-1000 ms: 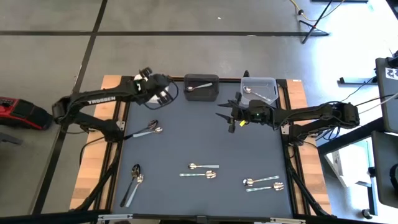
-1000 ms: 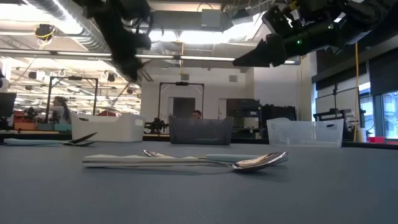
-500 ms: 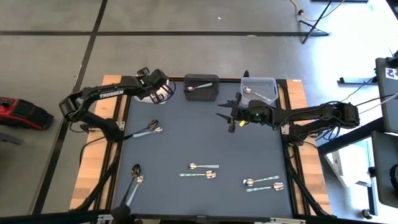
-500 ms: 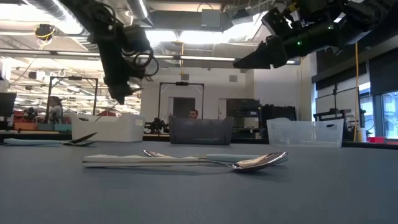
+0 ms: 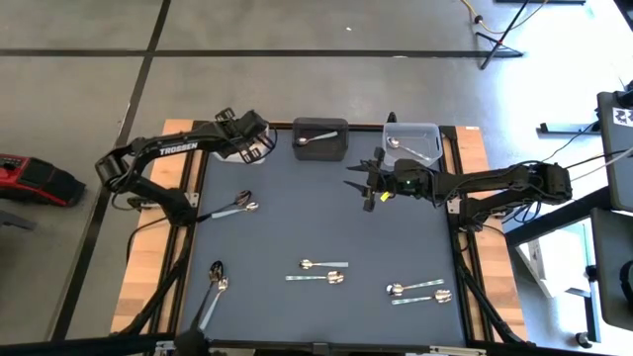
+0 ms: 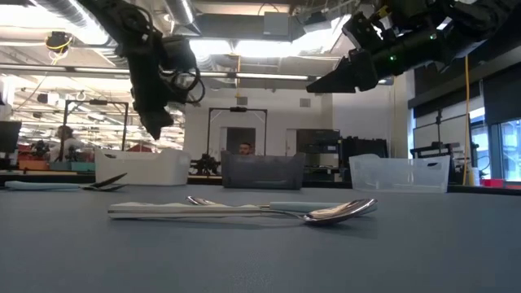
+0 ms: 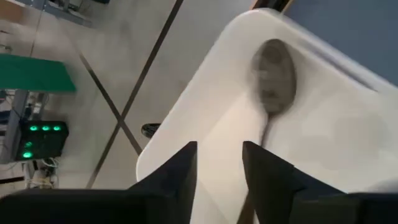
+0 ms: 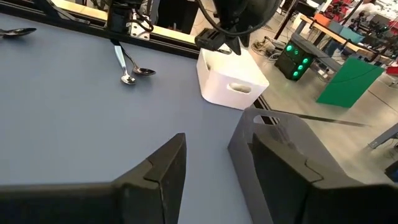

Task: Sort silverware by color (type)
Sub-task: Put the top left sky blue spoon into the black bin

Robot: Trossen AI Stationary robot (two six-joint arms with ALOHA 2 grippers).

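Three bins along the far edge of the table (image 5: 326,227): white bin (image 8: 230,86) at far left, mostly hidden under the left arm in the high view; black bin (image 5: 320,138) in the middle; clear bin (image 5: 413,141) at far right.

Spoons in bins: one in the black bin (image 5: 316,138), one in the clear bin (image 5: 405,148), one dark spoon in the white bin (image 7: 272,78), blurred in the left wrist view.

Spoons on the table, eight counted in four pairs:
- left pair (image 5: 237,205), one dark, one silver, touching near the bowls
- near-left pair (image 5: 214,287), one dark, one silver, just beside each other, close to the table edge
- centre-near pair (image 5: 321,271), lying side by side
- near-right pair (image 5: 418,292), side by side

Left gripper (image 5: 259,145) hangs over the white bin, fingers (image 7: 180,177) parted with nothing between them; the dark spoon lies in the bin beyond them.

Right gripper (image 5: 368,181) hovers above the table's far-right part, near the clear bin, jaws released, fingers (image 8: 158,174) apart and empty.

The left arm covers most of the white bin from above. Nothing sits between the right gripper and the table pairs.

In the low view the centre pair (image 6: 244,210) fills the foreground; a person (image 6: 242,149) shows behind the black bin.
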